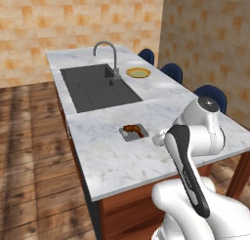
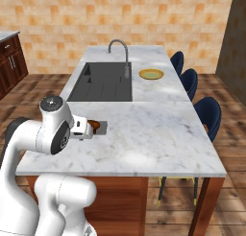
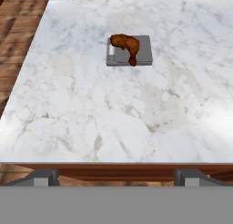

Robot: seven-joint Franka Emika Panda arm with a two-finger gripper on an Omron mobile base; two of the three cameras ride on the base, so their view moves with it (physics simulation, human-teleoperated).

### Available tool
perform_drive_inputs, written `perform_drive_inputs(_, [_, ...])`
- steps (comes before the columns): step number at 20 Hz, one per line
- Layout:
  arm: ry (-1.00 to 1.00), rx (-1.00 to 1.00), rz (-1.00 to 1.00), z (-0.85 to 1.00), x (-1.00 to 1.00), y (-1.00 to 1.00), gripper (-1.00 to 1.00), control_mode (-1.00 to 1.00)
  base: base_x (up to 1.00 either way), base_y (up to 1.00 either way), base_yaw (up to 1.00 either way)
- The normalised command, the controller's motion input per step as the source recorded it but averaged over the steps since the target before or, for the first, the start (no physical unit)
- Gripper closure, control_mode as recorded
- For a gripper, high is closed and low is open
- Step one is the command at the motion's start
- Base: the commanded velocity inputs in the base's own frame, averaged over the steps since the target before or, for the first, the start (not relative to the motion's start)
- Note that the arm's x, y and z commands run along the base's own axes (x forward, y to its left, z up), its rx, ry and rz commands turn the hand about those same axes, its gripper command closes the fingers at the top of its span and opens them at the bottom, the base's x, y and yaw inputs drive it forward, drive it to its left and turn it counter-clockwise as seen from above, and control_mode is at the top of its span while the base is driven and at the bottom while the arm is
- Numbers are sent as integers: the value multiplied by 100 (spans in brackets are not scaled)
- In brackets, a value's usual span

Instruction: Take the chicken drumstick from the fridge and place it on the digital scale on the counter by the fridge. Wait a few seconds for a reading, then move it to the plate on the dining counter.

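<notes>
Left base view: the chicken drumstick point(image 1: 131, 130) lay on the digital scale point(image 1: 134, 132), which sat on the marble worktop point(image 1: 107, 156) near the front half, well apart from the plate point(image 1: 138, 72). The plate rested on the same worktop just right of the faucet point(image 1: 108, 56) and the dark sink point(image 1: 97, 87). 3 blue stools point(image 1: 172, 71) stood along the worktop's right side. The arm's elbow rose at lower right, clear of the scale.

Right base view: the scale point(image 2: 97, 127) showed just beyond the arm's white wrist, which hid its left part; the drumstick point(image 2: 92, 124) was partly hidden too. The plate point(image 2: 151, 74) sat beside the sink point(image 2: 103, 81), far from the scale.

Hand view: the drumstick point(image 3: 126, 45) lay across the scale point(image 3: 129, 51), its thin end reaching about to the near edge. The claw point(image 3: 116, 177) hung back from the worktop edge, its 2 fingertips point(image 3: 43, 177) spread wide, gripping nothing, well apart from the drumstick.
</notes>
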Motion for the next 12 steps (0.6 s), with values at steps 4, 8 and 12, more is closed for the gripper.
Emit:
perform_drive_inputs(4, [0,0,0,0,0,0,-100,-100,0,0,0])
perform_drive_inputs(8, [0,0,0,0,0,0,-100,-100,0,0,0])
perform_drive_inputs(12, [0,0,0,0,0,0,-100,-100,0,0,0])
